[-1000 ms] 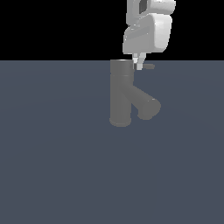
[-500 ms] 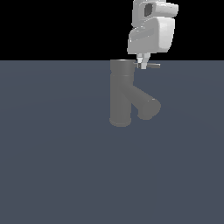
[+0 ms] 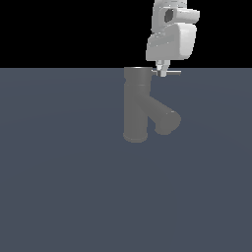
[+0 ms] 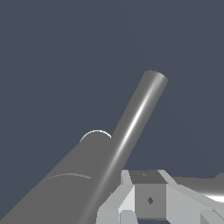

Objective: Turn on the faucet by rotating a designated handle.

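The grey faucet (image 3: 135, 106) stands upright in the exterior view, its thick spout (image 3: 165, 119) angling down to that view's right. The thin silver handle (image 3: 170, 73) sticks out horizontally from the cap towards the exterior view's right. My white gripper (image 3: 161, 69) hangs straight above, its narrow fingertips touching the handle close to the cap. The fingers look pressed together, with nothing between them. In the wrist view the shiny handle (image 4: 136, 117) runs diagonally past the fingers (image 4: 149, 200), and the darker spout (image 4: 65, 186) lies beneath it.
The flat blue-grey floor (image 3: 64, 197) spreads around the faucet, with a black background above it. No other objects show.
My gripper has shifted a little towards the exterior view's right. The handle's visible end reaches slightly further that way than a second ago.
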`<state>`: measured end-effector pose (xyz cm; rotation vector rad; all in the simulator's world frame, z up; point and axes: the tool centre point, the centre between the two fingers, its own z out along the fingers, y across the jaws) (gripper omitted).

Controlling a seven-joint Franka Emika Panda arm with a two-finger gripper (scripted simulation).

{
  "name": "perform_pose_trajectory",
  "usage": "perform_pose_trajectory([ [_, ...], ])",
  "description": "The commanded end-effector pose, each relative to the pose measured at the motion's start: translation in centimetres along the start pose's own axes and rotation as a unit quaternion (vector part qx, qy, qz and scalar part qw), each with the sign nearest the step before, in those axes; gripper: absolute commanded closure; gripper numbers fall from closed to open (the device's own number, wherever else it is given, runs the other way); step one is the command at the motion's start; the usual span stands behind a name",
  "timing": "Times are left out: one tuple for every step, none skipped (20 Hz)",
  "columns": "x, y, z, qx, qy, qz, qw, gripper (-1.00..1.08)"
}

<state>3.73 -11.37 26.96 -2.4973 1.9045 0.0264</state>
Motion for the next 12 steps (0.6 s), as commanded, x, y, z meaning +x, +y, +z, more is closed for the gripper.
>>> perform_pose_trajectory([
  [3.1,0.2,0.0,0.004,0.006,0.020,0.9998,1.08],
  [3.4,0.0,-0.1,0.005,0.006,0.021,0.9998,1.08],
  [3.7,-0.2,-0.1,0.005,0.006,0.022,0.9997,1.08],
  [4.0,-0.3,-0.1,0.005,0.006,0.022,0.9997,1.08],
  [4.3,-0.5,-0.1,0.005,0.006,0.023,0.9997,1.08],
  [4.5,-0.6,-0.1,0.005,0.006,0.024,0.9997,1.08],
  [4.8,-0.8,-0.1,0.005,0.006,0.025,0.9997,1.08],
  [5.1,-0.9,-0.1,0.005,0.006,0.026,0.9996,1.08],
  [5.4,-1.1,-0.1,0.005,0.007,0.026,0.9996,1.08],
  [5.6,-1.2,-0.1,0.005,0.007,0.027,0.9996,1.08],
  [5.9,-1.4,-0.1,0.005,0.007,0.028,0.9996,1.08],
  [5.9,-1.4,-0.1,0.005,0.007,0.028,0.9996,1.08],
])
